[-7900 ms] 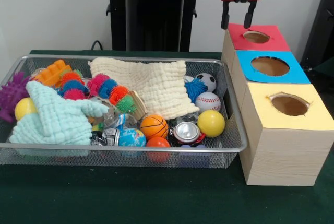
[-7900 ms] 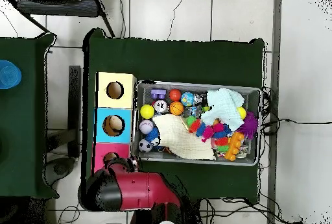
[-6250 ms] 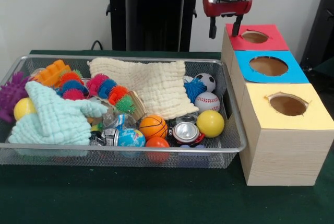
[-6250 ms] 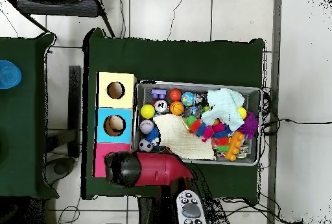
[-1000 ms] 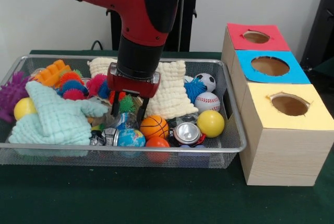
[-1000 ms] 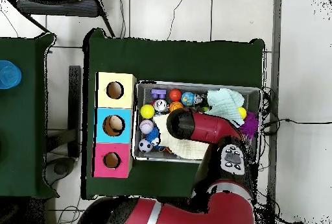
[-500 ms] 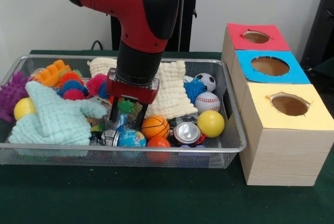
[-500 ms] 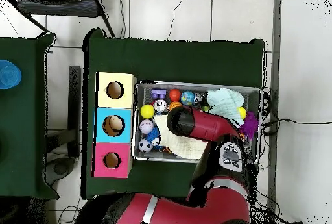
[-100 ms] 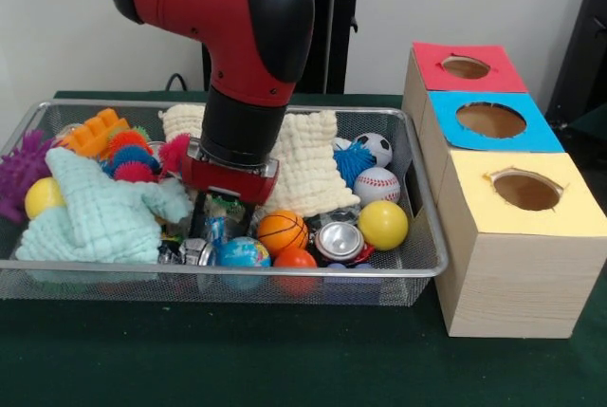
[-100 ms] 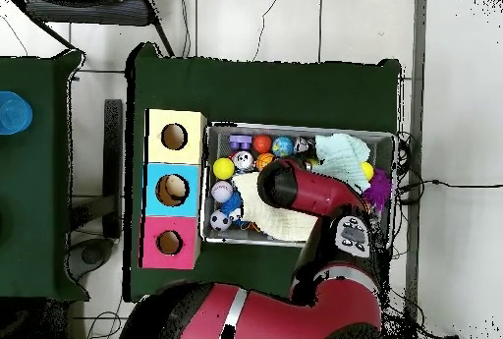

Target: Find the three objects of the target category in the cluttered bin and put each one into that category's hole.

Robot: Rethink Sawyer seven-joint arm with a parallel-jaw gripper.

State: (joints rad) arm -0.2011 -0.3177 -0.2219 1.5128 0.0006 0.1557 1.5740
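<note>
Our gripper [image 9: 220, 222] is down inside the bin [image 9: 417, 236], low among the clutter at the near rim. Its fingers are spread and straddle a small crumpled, shiny thing whose kind we cannot make out; we see no firm pinch on it. The globe ball [image 9: 241, 251] lies at five o'clock of the gripper, just beside it, and the basketball [image 9: 281, 231] at three o'clock, with the orange ball [image 9: 297, 259] just below that. The can [image 9: 340, 241] sits between the basketball and the yellow ball [image 9: 383, 224]. The baseball [image 9: 377, 185] and soccer ball [image 9: 376, 148] lie at one o'clock of the can, near the bin's right wall. The green cloth [image 9: 100, 217] is at nine o'clock of the gripper, touching or nearly so; the cream cloth [image 9: 299, 165] runs behind the arm [image 9: 237, 37].

The task does not name the target category, so we cannot say for sure which three things are wanted. We judge that we are in the picking step of the search: reaching for one object, with nothing lifted. The three holes, red [image 9: 465, 66], blue [image 9: 490, 120] and yellow [image 9: 526, 191], stand in a row at three o'clock of the bin, well apart from the gripper.

Next we would need to close on the thing between the fingers, lift clear of the rim without dragging the green cloth, and carry it right to the matching hole.
</note>
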